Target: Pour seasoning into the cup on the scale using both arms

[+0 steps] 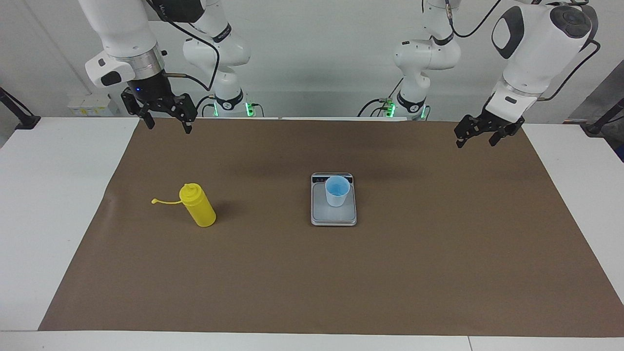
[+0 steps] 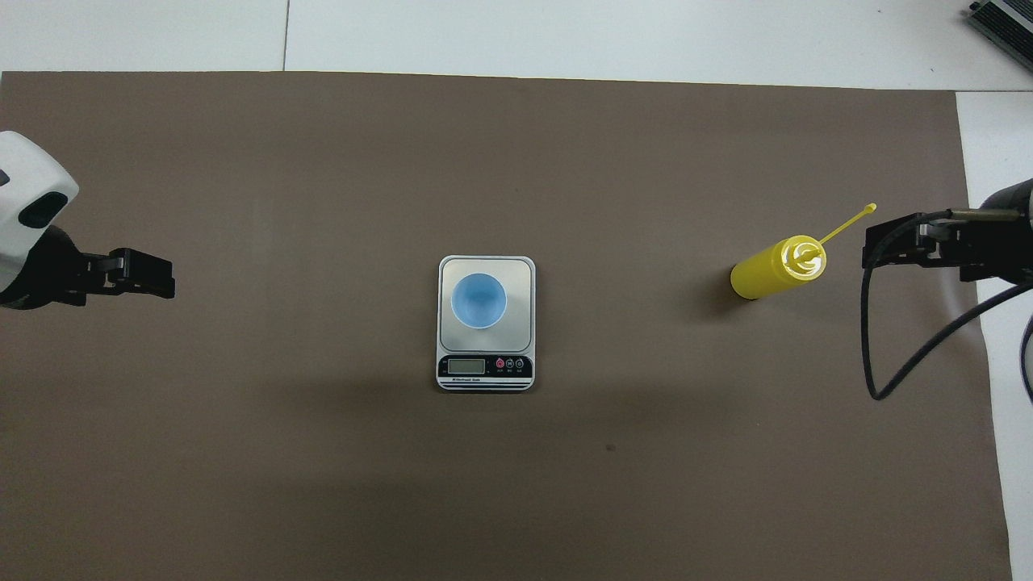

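The yellow seasoning bottle (image 1: 197,205) (image 2: 776,268) stands upright on the brown mat toward the right arm's end, its cap strap hanging off the nozzle. The light-blue cup (image 1: 337,190) (image 2: 478,300) stands on the silver-grey scale (image 1: 334,217) (image 2: 516,274) at the mat's middle, and the cup looks empty. My right gripper (image 1: 168,124) (image 2: 876,246) is open and empty, raised over the mat's edge beside the bottle. My left gripper (image 1: 475,139) (image 2: 149,274) is open and empty, raised over the left arm's end of the mat.
The brown mat (image 1: 390,273) covers most of the white table (image 1: 58,195). The scale's display strip (image 2: 484,367) faces the robots. A black cable (image 2: 888,355) loops down from the right wrist.
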{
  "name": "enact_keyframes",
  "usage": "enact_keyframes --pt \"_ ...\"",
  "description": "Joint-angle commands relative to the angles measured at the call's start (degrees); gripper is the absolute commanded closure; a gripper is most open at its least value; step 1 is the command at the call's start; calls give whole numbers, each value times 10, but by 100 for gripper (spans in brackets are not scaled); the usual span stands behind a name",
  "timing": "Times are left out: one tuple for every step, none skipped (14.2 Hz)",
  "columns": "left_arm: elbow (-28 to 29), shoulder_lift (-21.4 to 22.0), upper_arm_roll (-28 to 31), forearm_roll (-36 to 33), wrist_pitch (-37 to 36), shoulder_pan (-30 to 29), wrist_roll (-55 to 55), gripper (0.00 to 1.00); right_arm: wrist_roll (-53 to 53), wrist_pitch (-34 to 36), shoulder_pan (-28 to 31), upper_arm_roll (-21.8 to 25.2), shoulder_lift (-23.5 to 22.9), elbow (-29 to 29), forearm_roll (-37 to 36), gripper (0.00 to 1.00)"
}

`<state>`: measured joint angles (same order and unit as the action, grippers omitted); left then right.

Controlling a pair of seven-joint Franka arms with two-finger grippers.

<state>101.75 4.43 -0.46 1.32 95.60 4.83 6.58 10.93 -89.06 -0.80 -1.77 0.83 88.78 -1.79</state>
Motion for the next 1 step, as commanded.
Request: enact_keyframes --pt "-2 4 -2 3 -11 -5 -7 0 2 2 -2 4 4 10 -2 0"
